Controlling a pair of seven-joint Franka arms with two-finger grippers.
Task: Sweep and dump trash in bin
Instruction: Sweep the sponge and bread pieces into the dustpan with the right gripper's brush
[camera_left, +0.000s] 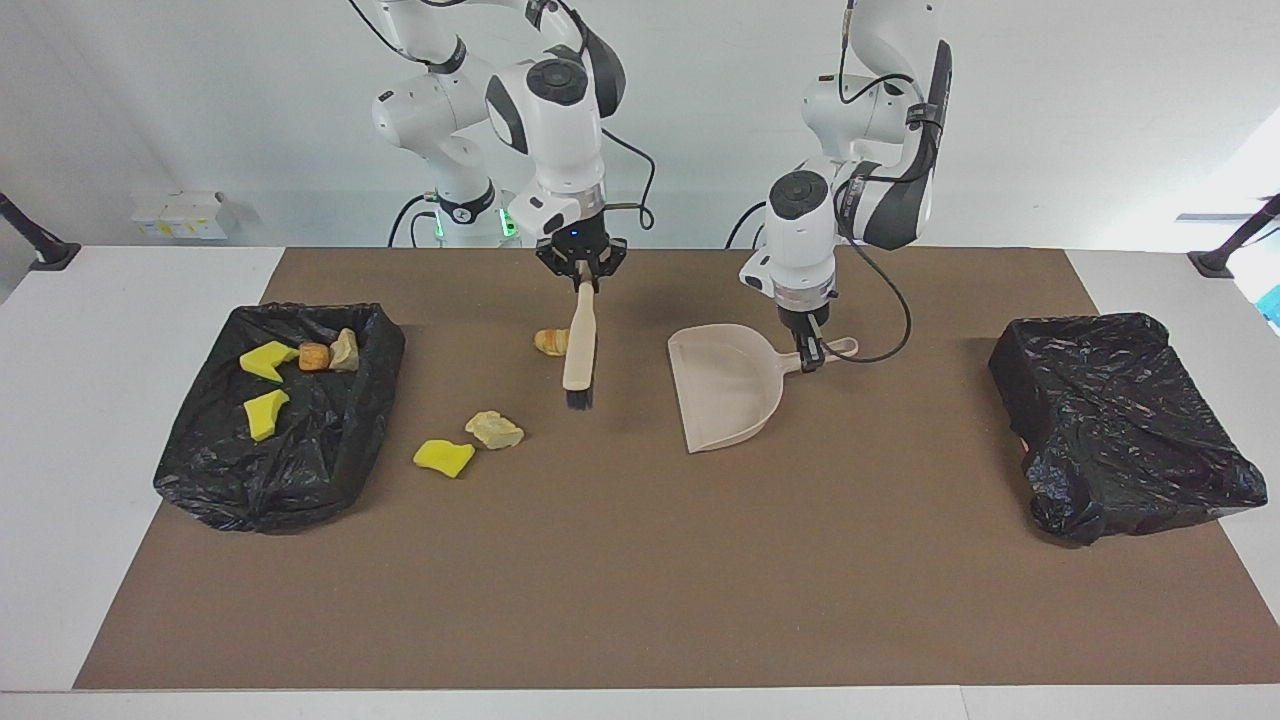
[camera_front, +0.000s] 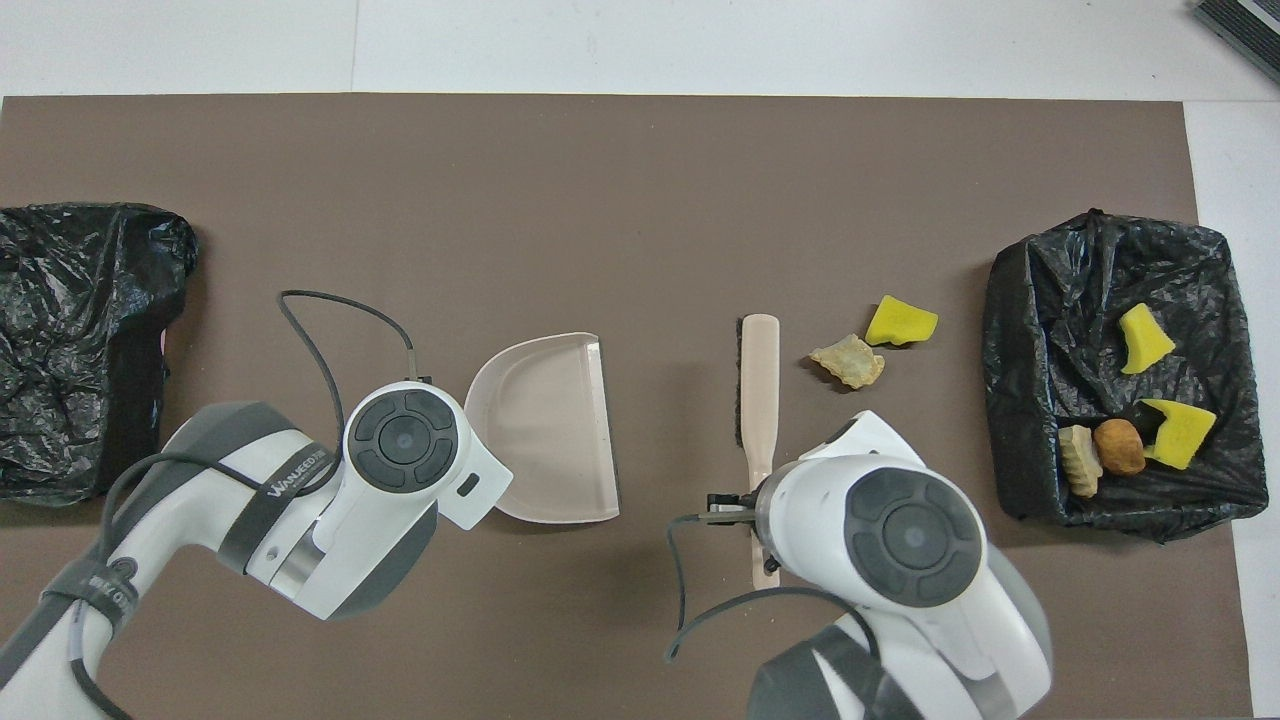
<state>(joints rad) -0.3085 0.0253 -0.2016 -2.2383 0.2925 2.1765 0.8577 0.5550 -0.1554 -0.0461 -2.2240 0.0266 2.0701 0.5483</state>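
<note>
3 light, soft scraps (camera_left: 468, 443) need brushing, not pinching: right jaws (camera_left: 581, 283) grip the beige brush (camera_left: 579, 352), left jaws (camera_left: 812, 350) the beige plastic dustpan (camera_left: 725, 395).
</note>
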